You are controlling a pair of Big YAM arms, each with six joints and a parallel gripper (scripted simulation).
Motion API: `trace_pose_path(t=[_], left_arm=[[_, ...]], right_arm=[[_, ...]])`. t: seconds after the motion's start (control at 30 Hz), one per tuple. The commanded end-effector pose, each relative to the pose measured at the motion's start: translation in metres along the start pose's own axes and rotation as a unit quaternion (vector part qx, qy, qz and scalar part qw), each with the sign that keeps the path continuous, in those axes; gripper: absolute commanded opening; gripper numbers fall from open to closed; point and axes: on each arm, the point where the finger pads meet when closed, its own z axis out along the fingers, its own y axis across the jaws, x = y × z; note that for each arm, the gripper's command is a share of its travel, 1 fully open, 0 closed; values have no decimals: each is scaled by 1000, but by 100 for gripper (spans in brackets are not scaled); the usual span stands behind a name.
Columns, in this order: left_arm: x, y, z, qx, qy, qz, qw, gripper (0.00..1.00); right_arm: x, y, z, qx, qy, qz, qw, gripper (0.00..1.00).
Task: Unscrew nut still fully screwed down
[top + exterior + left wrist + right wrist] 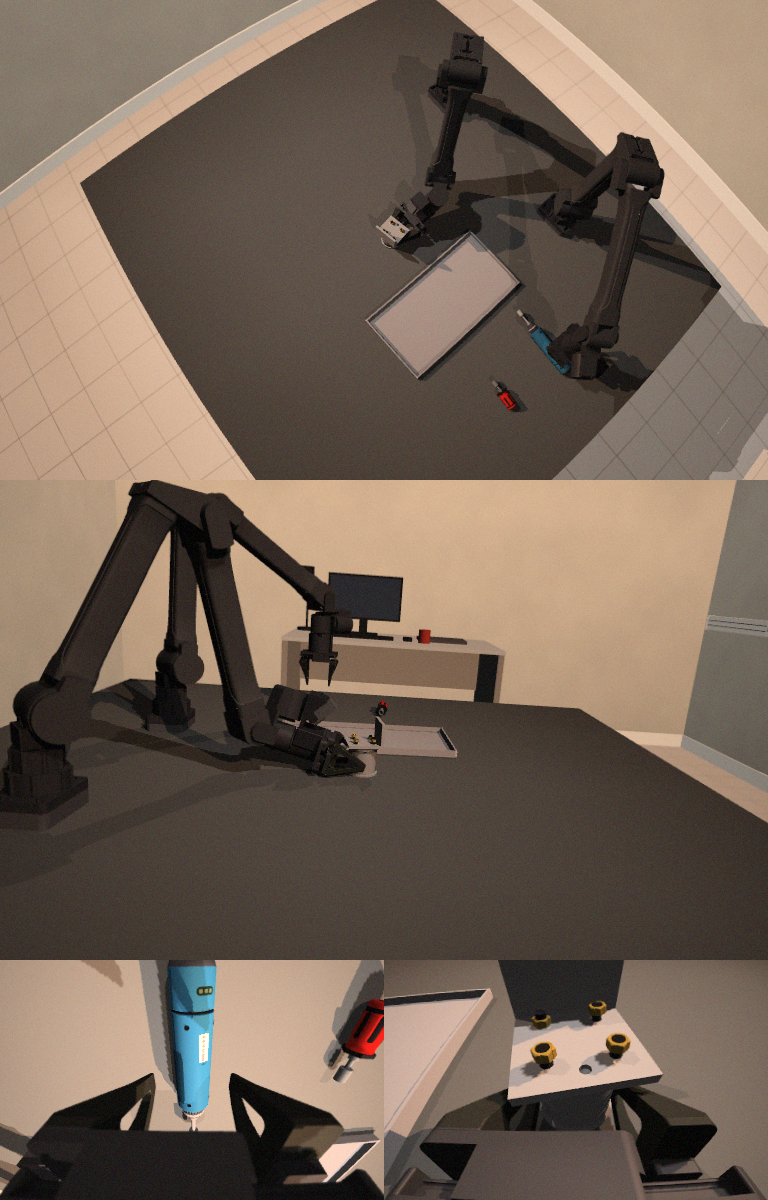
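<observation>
The joint module (367,764) (576,1110) stands upright with the bracket (378,731) (571,1037) on top. In the right wrist view the back-left nut (541,1021) sits low, its stud poking out. The back-right nut (597,1008), front-left nut (544,1053) and front-right nut (618,1043) sit raised on their studs. My right gripper (575,1080) is shut on the module's body, under the bracket; its fingertips are hidden. The nut driver (542,342) (192,1060) lies on the table. My left gripper (192,1079) (318,682) is open above it, one finger each side.
A shallow tray (393,349) (419,754) lies between the module and the nut driver. A red screwdriver-like tool (506,399) (367,1032) (382,708) lies beside the nut driver. A desk with a monitor (365,596) and a red mug (424,636) stands beyond the table.
</observation>
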Motion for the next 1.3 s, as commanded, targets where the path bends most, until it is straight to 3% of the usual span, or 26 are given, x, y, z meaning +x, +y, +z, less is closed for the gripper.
trace_pose_path(t=[0.0,0.37,0.47,0.77,0.93,1.0,1.27], left_arm=[[-20,-17,-17,26,-23,2,999,65],[-20,-17,-17,26,-23,2,999,65],[-5,-1,10,3,-1,2,1000,65],[-12,-9,18,11,-9,2,1000,65],[-11,-11,9,15,-13,0,1000,65],[-5,-1,29,3,-1,2,1000,65],[-8,-4,34,10,-8,2,1000,65]], right_arm=[[-10,4,3,-2,-9,9,1000,59],[-10,4,3,-2,-9,9,1000,59],[-10,4,3,-2,-9,9,1000,59],[-10,4,3,-2,-9,9,1000,59],[-10,4,3,-2,-9,9,1000,59],[-10,4,3,-2,-9,9,1000,59],[-10,4,3,-2,-9,9,1000,59]])
